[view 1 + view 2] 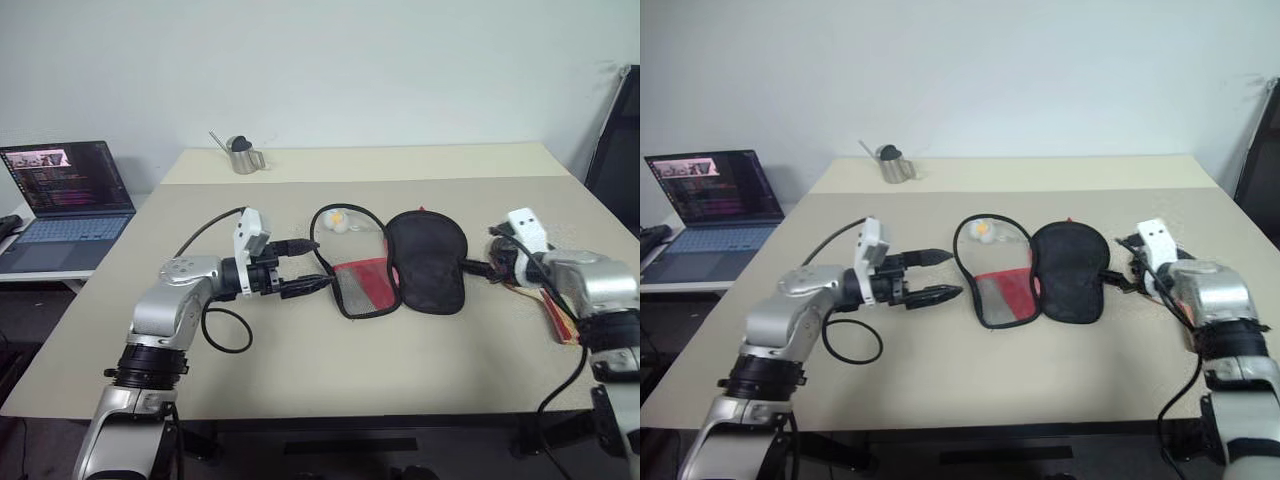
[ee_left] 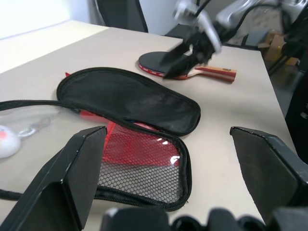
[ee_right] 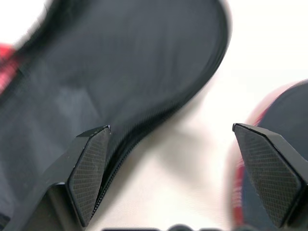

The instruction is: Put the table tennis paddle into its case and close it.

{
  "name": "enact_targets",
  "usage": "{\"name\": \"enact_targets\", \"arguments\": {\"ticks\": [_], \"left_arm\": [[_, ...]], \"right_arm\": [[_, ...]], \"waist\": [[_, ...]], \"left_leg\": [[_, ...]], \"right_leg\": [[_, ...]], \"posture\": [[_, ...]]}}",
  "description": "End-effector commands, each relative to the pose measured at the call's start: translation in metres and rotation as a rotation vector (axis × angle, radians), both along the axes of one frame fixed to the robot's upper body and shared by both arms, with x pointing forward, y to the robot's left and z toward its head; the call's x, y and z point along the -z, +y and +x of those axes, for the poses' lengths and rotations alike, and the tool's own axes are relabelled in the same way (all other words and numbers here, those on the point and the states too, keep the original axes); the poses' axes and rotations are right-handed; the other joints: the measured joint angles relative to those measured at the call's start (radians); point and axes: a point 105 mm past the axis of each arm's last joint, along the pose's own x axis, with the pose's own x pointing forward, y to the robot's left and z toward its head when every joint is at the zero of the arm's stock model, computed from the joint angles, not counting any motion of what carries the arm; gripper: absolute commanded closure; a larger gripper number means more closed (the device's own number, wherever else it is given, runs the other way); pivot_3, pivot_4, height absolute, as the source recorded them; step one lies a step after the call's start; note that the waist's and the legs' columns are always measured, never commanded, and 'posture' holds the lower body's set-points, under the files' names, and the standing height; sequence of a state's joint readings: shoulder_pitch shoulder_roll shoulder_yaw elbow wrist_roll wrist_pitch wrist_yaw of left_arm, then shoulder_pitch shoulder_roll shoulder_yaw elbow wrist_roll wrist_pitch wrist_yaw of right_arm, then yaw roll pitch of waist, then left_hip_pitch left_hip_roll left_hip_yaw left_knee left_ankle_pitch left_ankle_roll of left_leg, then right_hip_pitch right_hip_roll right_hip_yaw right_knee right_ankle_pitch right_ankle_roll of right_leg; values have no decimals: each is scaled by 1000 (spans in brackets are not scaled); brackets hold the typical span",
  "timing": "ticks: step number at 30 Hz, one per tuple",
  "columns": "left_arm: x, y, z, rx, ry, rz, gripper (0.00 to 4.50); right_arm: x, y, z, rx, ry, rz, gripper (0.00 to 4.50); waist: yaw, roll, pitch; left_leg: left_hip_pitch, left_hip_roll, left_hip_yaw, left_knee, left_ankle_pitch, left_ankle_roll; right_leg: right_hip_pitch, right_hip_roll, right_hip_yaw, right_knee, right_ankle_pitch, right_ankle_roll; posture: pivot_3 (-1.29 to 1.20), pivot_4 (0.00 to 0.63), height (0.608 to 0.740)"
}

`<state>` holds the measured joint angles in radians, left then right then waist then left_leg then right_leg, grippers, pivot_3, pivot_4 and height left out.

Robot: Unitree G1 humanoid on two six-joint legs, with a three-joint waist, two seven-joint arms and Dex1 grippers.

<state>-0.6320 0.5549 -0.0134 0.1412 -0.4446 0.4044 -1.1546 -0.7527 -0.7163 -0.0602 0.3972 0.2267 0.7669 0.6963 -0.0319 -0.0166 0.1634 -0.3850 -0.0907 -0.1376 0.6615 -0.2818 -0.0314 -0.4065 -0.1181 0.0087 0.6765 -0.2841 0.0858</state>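
Beige laminate covers the bench (image 1: 300, 370), which carries everything; a laptop (image 1: 65, 200) with a lit screen stands open on a lower surface off its left edge; the case (image 1: 400, 265) lies unzipped and spread flat near the middle of the bench, its black fabric half (image 1: 428, 262) toward the right and its red and mesh half (image 1: 362, 287) toward the left, a clear panel with a small white-yellow ball charm (image 1: 338, 222) behind the mesh; the table tennis paddle (image 2: 190, 70) lies flat on the bench to the right of the case, apart from it, its black face nearest the case and its wooden handle pointing away, mostly hidden by the right arm in the head views; the left gripper (image 1: 312, 265) points level toward the mesh half, jaws spread wide with nothing between them; the right gripper (image 2: 185, 53) hangs over the paddle, jaws wide apart and empty; a small metal cup (image 1: 241, 155) with a handle stands at the far edge of the bench.
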Motion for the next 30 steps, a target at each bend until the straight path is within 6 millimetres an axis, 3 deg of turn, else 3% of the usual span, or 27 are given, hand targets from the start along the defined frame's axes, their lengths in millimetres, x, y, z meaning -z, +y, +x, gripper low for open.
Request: {"name": "enact_targets", "arguments": {"ticks": [1,10,16,22,30], "left_arm": [[-18,-5,3,-17,-98,-2,0],[-19,-26,-8,80,-100,22,0],[-26,-35,-10,120,-118,24,0],[-27,-35,-10,127,-121,28,0],[-26,-33,-9,120,-120,30,0]], "right_arm": [[-20,-19,-10,52,-104,-19,25],[12,-80,-46,305,-32,-45,25],[25,-96,-52,395,-11,-53,25],[42,-92,-60,388,92,-19,25],[49,-90,-65,391,140,9,25]], "waist": [[0,0,0],[-2,0,0],[-2,-1,0],[-1,-1,0],[0,-1,0]], "left_leg": [[0,0,0,0,0,0],[2,0,3,1,0,1],[3,1,4,1,0,1],[3,0,4,1,0,1],[3,1,4,1,0,1]], "right_leg": [[0,0,0,0,0,0],[0,0,3,2,0,0],[1,1,4,3,0,0],[1,1,4,3,0,0],[2,1,4,3,0,0]], "posture": [[0,150,740],[0,150,740],[0,150,740],[0,150,740],[0,150,740]]}}
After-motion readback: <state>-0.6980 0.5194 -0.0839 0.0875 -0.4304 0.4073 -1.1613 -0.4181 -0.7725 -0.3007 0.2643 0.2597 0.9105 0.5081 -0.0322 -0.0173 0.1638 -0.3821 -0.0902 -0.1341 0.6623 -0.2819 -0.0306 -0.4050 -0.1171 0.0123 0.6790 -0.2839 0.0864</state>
